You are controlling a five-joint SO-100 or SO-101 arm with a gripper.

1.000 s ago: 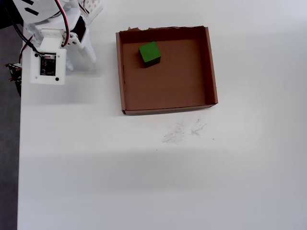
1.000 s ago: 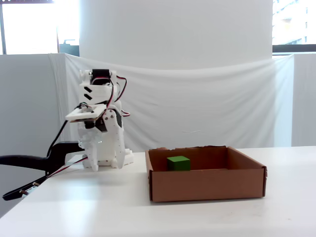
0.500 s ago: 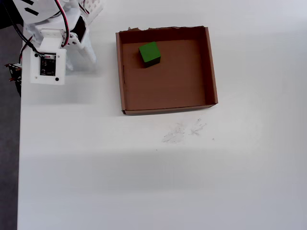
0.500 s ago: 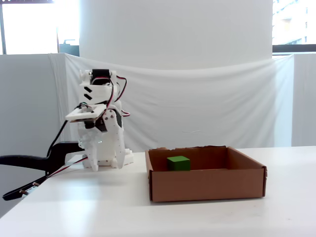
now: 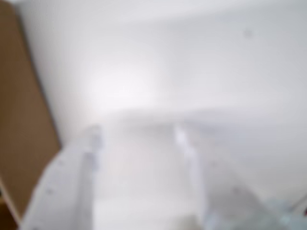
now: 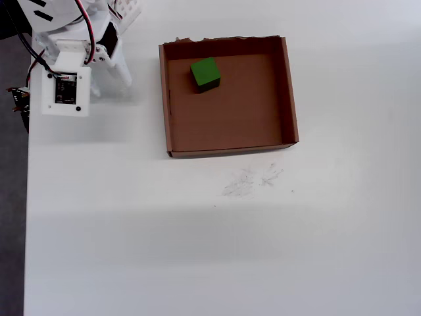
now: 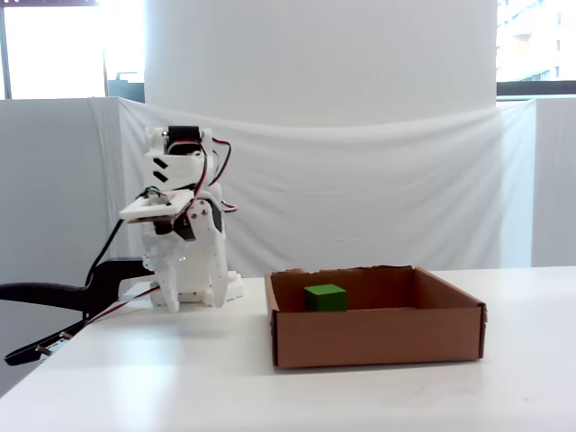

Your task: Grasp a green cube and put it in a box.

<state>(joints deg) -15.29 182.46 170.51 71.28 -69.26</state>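
The green cube (image 6: 205, 72) lies inside the brown cardboard box (image 6: 289, 92), near its far left corner in the overhead view. In the fixed view the cube (image 7: 325, 297) rests on the box floor behind the front wall (image 7: 378, 337). My gripper (image 6: 110, 79) sits folded at the arm's base, left of the box and well apart from it. It points down at the table (image 7: 174, 301). The wrist view is heavily blurred. It shows two white fingers (image 5: 91, 143) standing apart with only white table between them (image 5: 136, 134), and no cube.
The arm's base, a small circuit board (image 6: 66, 92) and loose cables (image 7: 54, 342) sit at the table's left edge. A blurred brown surface (image 5: 19, 120) fills the wrist view's left edge. Faint pencil marks (image 6: 250, 181) lie in front of the box.
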